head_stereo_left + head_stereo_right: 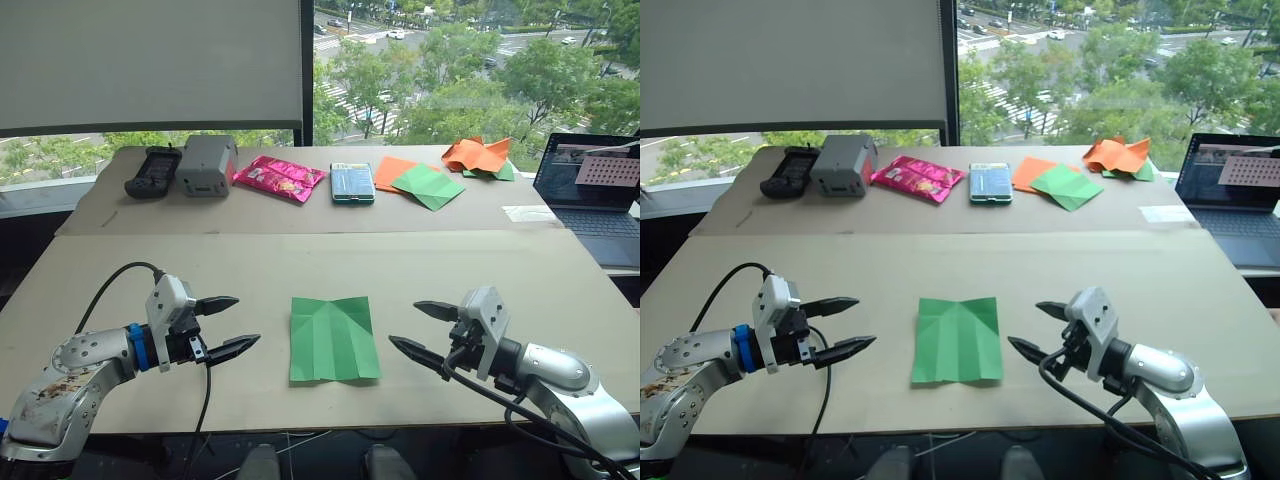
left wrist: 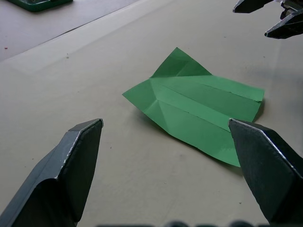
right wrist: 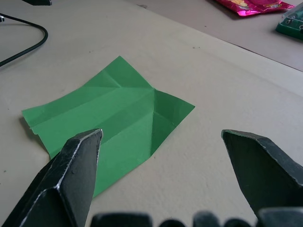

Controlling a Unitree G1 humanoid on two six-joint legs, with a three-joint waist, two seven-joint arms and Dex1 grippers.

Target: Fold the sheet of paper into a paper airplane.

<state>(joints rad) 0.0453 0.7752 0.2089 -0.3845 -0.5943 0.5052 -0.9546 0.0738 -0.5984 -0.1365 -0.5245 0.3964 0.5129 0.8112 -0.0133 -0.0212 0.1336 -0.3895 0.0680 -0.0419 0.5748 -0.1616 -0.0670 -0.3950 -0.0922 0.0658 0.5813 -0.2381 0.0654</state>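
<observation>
Centrally, creased sheet of paper (image 1: 333,339) between parted tools.

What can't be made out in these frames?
- Underside of the creased bright green sheet of paper: it lies against the table in every view.
- Print on the small teal box: too small in the head views.
- Grey laptop: cut off by the head views' right edge.
- Crumpled orange paper: covers some green paper.

A broad beige desk (image 1: 500,270) in two joined sections stands against a large window (image 1: 470,60) that looks down on green treetops and a street in daylight. A pale roller blind (image 1: 150,60) covers the window's left part, and a dark frame post (image 1: 307,70) divides the glass.
</observation>
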